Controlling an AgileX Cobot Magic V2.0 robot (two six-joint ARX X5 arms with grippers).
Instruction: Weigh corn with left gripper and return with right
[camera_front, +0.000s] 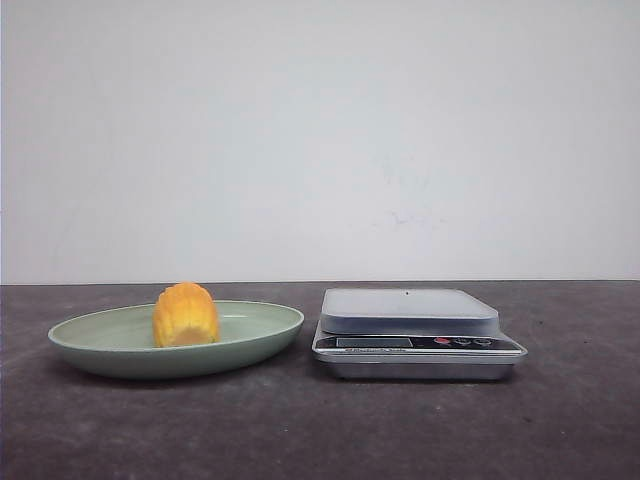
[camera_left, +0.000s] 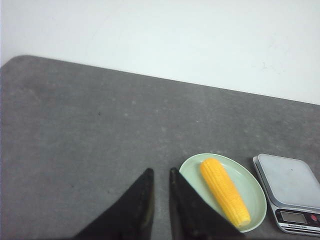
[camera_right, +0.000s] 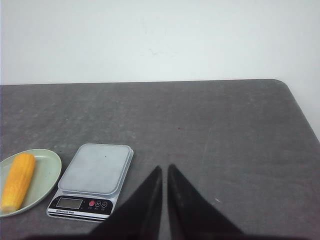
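On the green plate (camera_front: 120, 345): corn (camera_front: 185, 315), lying lengthwise, untouched. Just beside the plate: scale (camera_front: 415, 330), platform bare; weighing not begun, nor the return. Left gripper (camera_left: 161, 176): raised near the plate, jaws narrow, holding nothing. Right gripper (camera_right: 164, 171): raised beside the scale, jaws nearly together, holding nothing. Whole task outstanding.
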